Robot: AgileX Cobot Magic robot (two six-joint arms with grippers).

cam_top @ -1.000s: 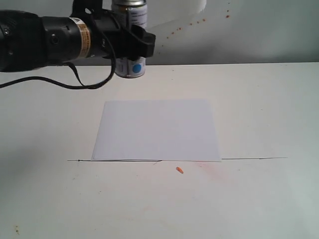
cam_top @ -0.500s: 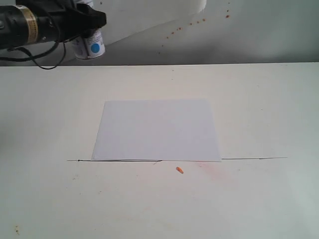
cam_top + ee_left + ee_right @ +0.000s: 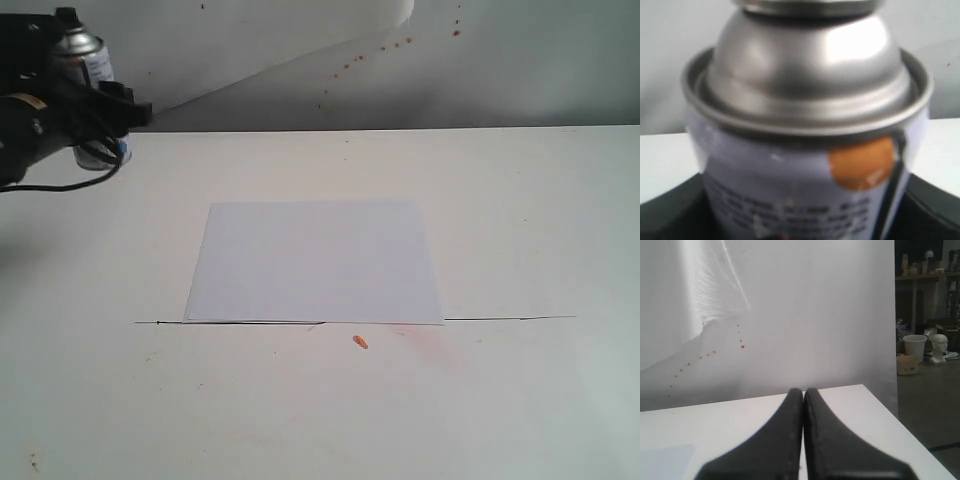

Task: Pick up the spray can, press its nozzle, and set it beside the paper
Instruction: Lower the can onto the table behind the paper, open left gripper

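Left arm swings left since a second ago: it had the spray can [image 3: 92,70] up over the paper's [image 3: 315,262] far edge, and now the can sits well off the paper's far-left corner and lower than half a second back. Paper hasn't shifted.

Left gripper [image 3: 100,110]: clamped round the can's mid-body, with black jaw parts either side of the label in the left wrist view. Can's long axis is near upright with a slight lean, nozzle [image 3: 67,16] on top and clear of the jaws. The wrist camera cuts off above the domed shoulder, so there's no nozzle there. The can's base hangs well above the table [image 3: 520,200].

Right gripper [image 3: 803,395]: fingers pressed together, holding nothing, not in the exterior view. Its camera catches only a corner of the paper, so it's parked away from the work.

Relation that matters: from the can, the paper lies to the right and towards the camera, well apart. The paper's left edge is the closest side, so that's the natural drop spot, and the left arm is the only one placed to do it.

My read: nothing is on the nozzle now, so either the press is pending or this is the carry to placement. Keep the axis vertical on the way down, since a narrow base tips easily.
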